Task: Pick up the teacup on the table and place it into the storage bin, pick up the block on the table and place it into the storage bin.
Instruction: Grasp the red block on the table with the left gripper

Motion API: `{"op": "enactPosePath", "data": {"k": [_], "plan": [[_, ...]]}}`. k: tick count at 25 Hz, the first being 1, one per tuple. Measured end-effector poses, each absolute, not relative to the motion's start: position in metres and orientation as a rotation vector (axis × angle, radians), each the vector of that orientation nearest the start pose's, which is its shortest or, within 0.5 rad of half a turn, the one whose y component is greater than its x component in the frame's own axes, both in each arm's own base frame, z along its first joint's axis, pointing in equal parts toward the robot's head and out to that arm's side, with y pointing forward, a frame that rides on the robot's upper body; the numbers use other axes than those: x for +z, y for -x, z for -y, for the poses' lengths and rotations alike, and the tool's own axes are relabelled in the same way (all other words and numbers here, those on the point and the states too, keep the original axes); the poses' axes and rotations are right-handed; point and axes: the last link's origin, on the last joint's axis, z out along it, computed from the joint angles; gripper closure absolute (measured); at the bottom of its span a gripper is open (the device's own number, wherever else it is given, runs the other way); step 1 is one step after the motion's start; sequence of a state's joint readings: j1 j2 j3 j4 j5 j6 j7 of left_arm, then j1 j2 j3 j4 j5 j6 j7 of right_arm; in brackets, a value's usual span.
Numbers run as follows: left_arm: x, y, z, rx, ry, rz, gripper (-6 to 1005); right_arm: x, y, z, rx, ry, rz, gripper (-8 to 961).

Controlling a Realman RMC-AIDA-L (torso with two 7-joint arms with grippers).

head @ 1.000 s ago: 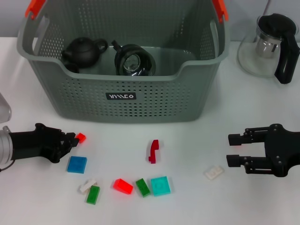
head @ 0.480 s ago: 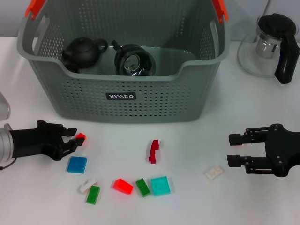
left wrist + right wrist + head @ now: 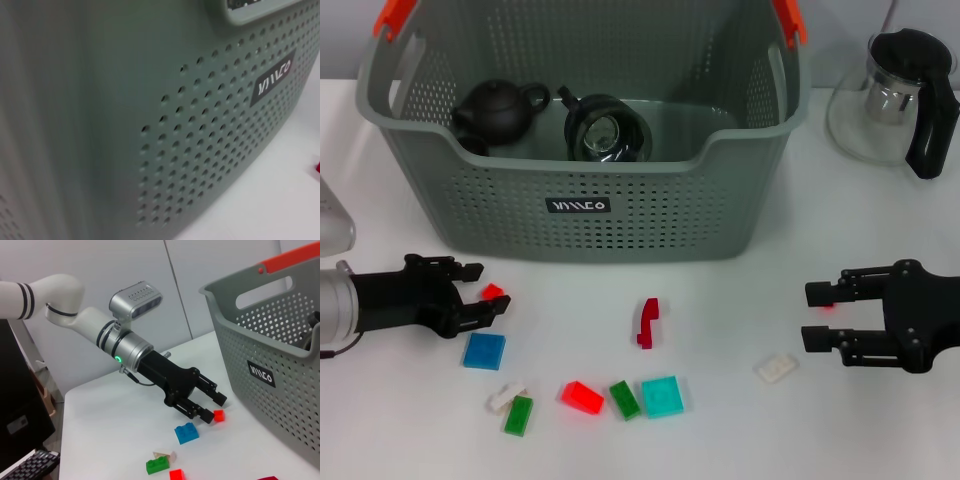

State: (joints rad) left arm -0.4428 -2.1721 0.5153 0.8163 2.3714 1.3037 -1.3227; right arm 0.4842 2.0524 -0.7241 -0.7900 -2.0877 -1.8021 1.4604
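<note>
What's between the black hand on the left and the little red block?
Nothing. In the head view, the left gripper has its open jaws around the small red block; the right wrist view also shows the open jaws at the block.

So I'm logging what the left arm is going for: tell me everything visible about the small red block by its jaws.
The small red block is a tiny bright red plastic brick, lying flat on the white table just in front of the storage bin. The left gripper has its open jaws around it, one on each side; contact cannot be told. It lies apart from the other scattered bricks.
</note>
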Motion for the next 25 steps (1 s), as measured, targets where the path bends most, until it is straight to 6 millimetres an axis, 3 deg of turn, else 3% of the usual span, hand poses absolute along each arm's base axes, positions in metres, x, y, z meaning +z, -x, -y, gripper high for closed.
{"op": "enactPosePath", "data": {"k": [8, 25], "plan": [[-0.0036, 0.3365, -0.3185, -0.141, 2.523, 0.688, 407, 0.0209, -0.2617, -0.2993, 0.63, 2.947, -0.603, 360], [-0.0048, 0.3341, -0.3196, -0.129, 2.538, 0.708, 714, 0.0215, -0.2629, -0.2997, 0.625, 2.942, -0.606, 361]]}}
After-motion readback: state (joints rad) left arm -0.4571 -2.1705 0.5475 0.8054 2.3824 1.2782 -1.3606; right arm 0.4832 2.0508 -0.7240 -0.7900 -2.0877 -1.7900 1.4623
